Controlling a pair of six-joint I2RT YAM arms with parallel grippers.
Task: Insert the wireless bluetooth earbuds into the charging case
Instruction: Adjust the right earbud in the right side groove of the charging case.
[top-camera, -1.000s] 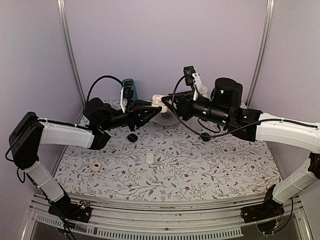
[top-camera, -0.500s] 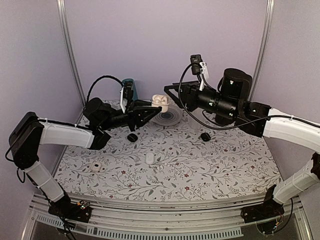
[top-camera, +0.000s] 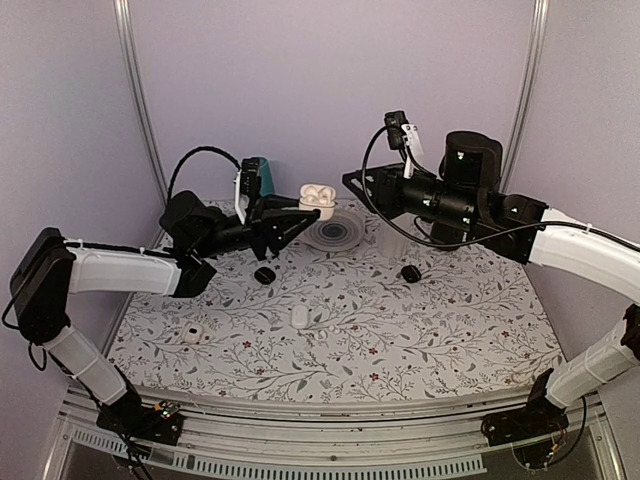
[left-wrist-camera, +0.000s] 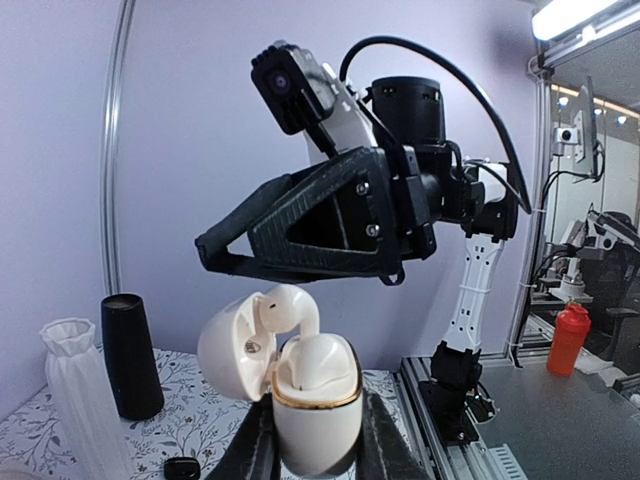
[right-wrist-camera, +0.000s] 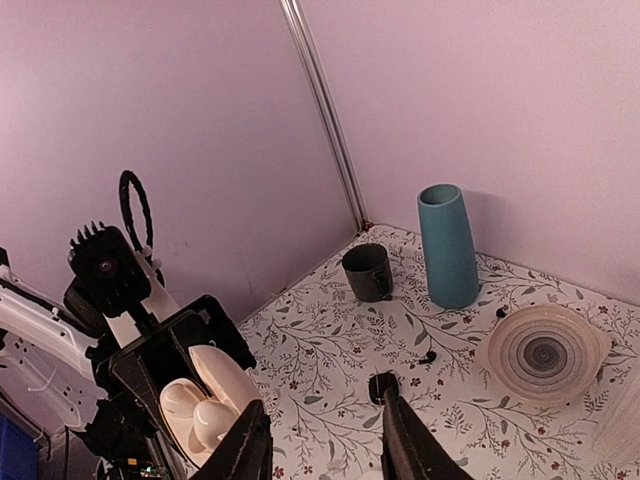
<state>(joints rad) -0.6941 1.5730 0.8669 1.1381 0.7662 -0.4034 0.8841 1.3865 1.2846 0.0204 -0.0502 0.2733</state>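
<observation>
While poised well clear of the flower-printed tablecloth (top-camera: 430, 330), held upright in the left gripper (left-wrist-camera: 318, 440): a glossy white, pebble-shaped charging case (left-wrist-camera: 315, 415) with a thin gold rim, lid hinged open to one side. Clamped tight on its lower body, one black finger on either flank. Seated in the open case: two small white wireless bluetooth earbuds (left-wrist-camera: 313, 362), one low in the body, the other standing taller against the inside of the lid.

Just beside the case, about level with it and not touching: the right gripper (right-wrist-camera: 322, 405). Parted a moderate way, with nothing between the two black fingers. From the left wrist view, seen above and behind the case.

Down on the cloth, well apart from both grippers: a small white oblong piece (top-camera: 300, 316) near the middle and a white pebble-like case (top-camera: 190, 333) toward the left edge. Also a small black lump (top-camera: 264, 275) left of centre and a second black lump (top-camera: 410, 273) right of centre, both too small to tell as case or bud. Toward the back, a pale round dish (top-camera: 333, 235) with concentric ridges, close below the raised case in the top view. Behind the left wrist, a tapered teal vase (right-wrist-camera: 447, 245), and just beside that a dark squat cup (right-wrist-camera: 367, 272). Off to the right side, a ribbed white vase (left-wrist-camera: 72, 400) next to a tall matte black cylinder (left-wrist-camera: 130, 355).
</observation>
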